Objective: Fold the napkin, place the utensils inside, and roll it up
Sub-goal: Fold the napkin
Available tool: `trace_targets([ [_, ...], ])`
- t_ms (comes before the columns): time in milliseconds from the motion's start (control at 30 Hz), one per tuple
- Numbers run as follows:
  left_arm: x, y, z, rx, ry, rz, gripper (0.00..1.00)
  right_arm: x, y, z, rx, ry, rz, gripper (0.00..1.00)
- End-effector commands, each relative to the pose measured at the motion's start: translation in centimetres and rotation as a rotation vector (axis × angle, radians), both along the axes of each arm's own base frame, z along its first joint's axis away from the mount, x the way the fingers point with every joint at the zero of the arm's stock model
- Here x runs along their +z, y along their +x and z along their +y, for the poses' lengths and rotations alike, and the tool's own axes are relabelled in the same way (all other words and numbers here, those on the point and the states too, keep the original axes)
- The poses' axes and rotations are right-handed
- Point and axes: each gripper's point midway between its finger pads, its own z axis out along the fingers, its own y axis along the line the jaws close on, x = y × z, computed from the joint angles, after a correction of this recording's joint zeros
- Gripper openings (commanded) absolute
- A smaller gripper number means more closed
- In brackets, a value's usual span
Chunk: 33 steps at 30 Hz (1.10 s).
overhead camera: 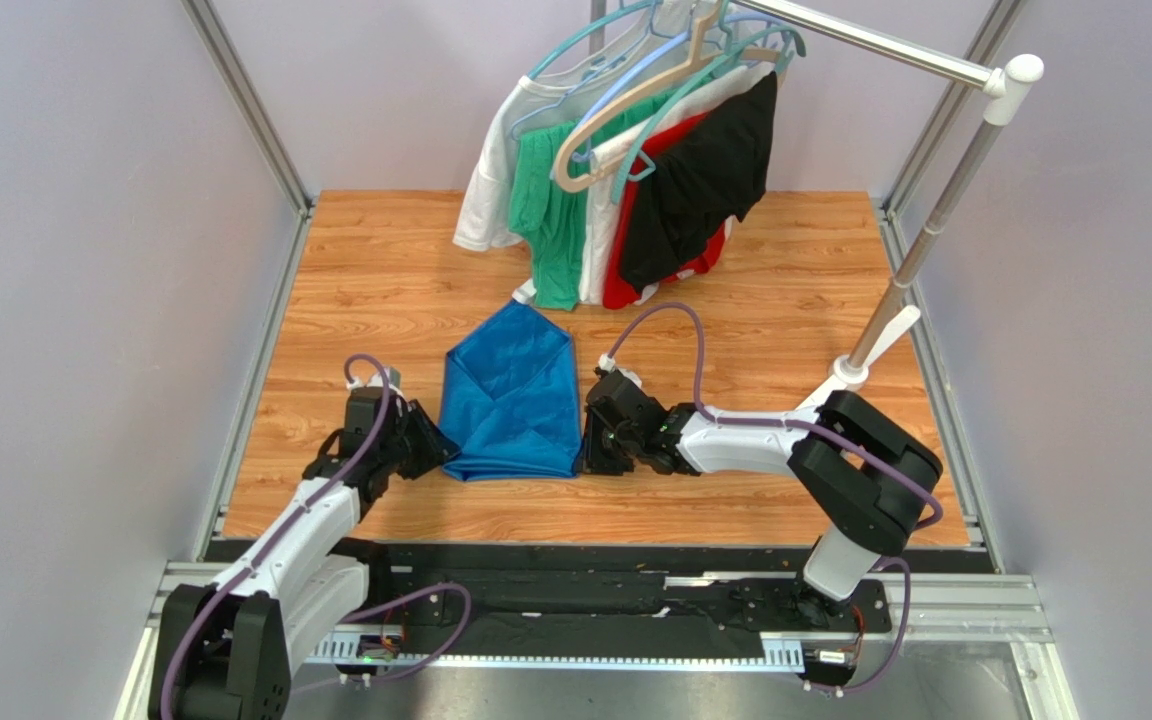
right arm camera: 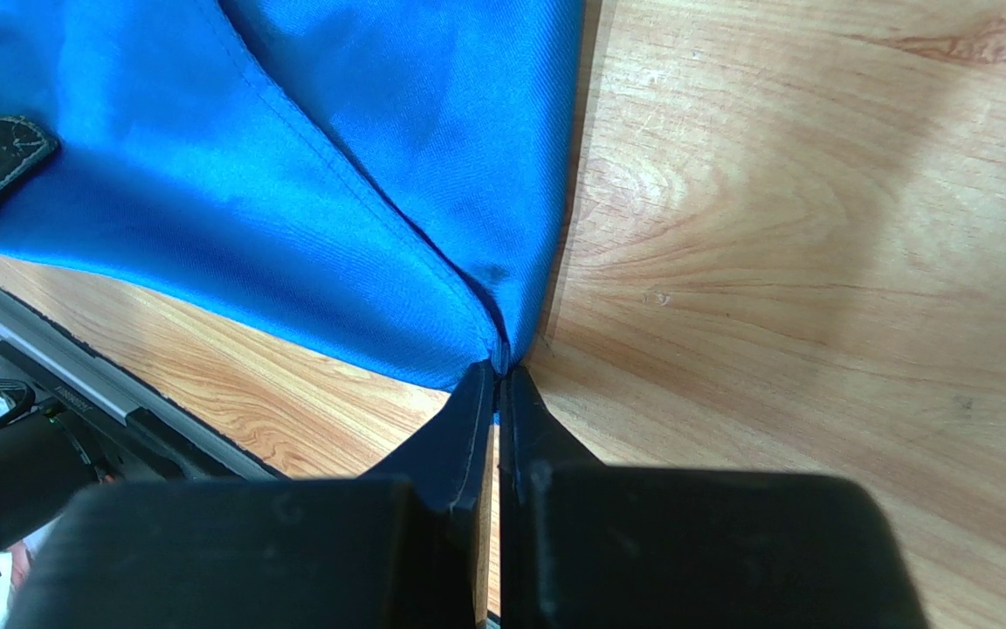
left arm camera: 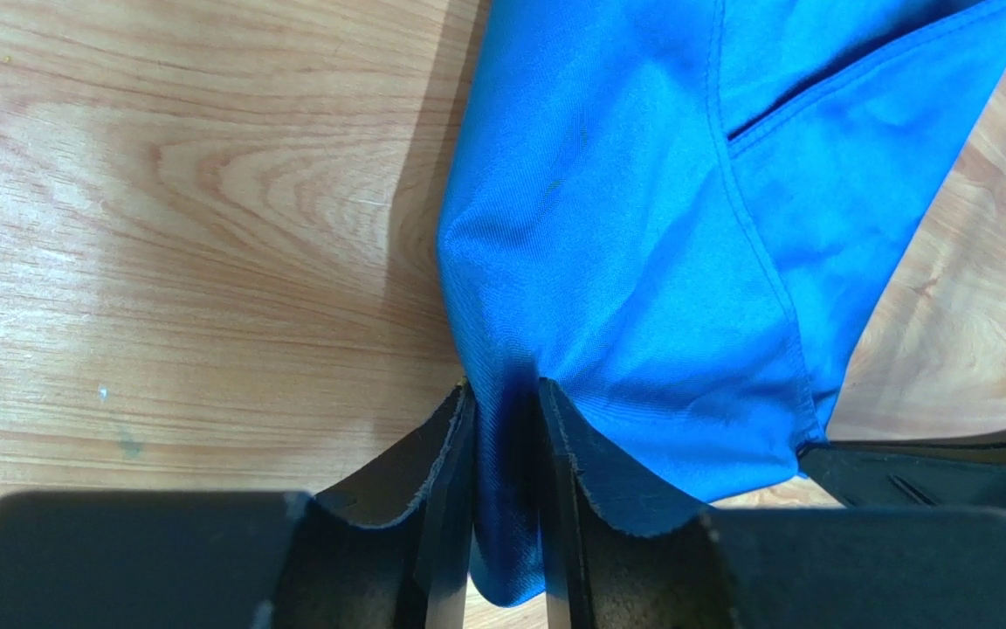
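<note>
A: status?
B: napkin lies mid-bench, pointed end far; my left gripper grasps its near-left corner; my right gripper is clenched on the near-right corner
A: fold plan?
B: lift both corners level; carry them far together, cloth taut; lay edges flush before release
</note>
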Motion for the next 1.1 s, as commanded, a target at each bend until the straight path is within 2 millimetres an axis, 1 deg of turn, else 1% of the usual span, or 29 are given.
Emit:
trace_targets([
  [0, 1.7, 0.4, -0.6, -0.039, -0.024, -0.053, 0.30, 0.3, 0.5, -0.3, -0.009, -0.024, -0.028, 0.00],
  [67, 1.6, 0.2, -0.6, -0.042, -0.025, -0.060, 0.26, 0.4, 0.5, -0.3, -0.010, -0.023, -0.030, 0.00],
  [133, 1.6, 0.0, -0.6, -0.047, -0.026, -0.053, 0.19, 0.3, 0.5, -0.2, -0.008, -0.023, -0.030, 0.00],
  [433, 1.5, -0.1, -1.2, -0.093, -0.038, -0.043, 0.14, 0.3, 0.7, -0.5, -0.011, -0.038, -0.042, 0.00],
  [533, 1.4, -0.1, -1.3, -0.101, -0.040, -0.033, 0.11, 0.3, 0.7, -0.6, -0.012, -0.039, -0.043, 0.00],
  [633, 1.4, -0.2, -1.4, -0.103, -0.040, -0.030, 0.00, 0.4, 0.7, -0.6, -0.012, -0.039, -0.043, 0.00],
  [767, 1.5, -0.2, -1.3, -0.105, -0.038, -0.033, 0.00, 0.2, 0.5, -0.8, -0.008, -0.049, -0.039, 0.00],
  [833, 1.4, -0.2, -1.4, -0.110, -0.039, -0.031, 0.00, 0.1, 1.1, -1.5, -0.036, -0.078, -0.068, 0.00],
  [967, 1.5, -0.4, -1.7, -0.131, -0.047, -0.033, 0.00, 0.5, 1.3, -2.9, -0.050, -0.129, -0.096, 0.00],
  [1000, 1.5, -0.5, -1.7, -0.133, -0.044, -0.031, 0.00, 0.9, 1.3, -3.1, -0.054, -0.129, -0.108, 0.00],
  [1067, 1.5, -0.6, -1.7, -0.130, -0.044, -0.032, 0.00, 0.8, 1.1, -3.6, -0.054, -0.143, -0.109, 0.00],
])
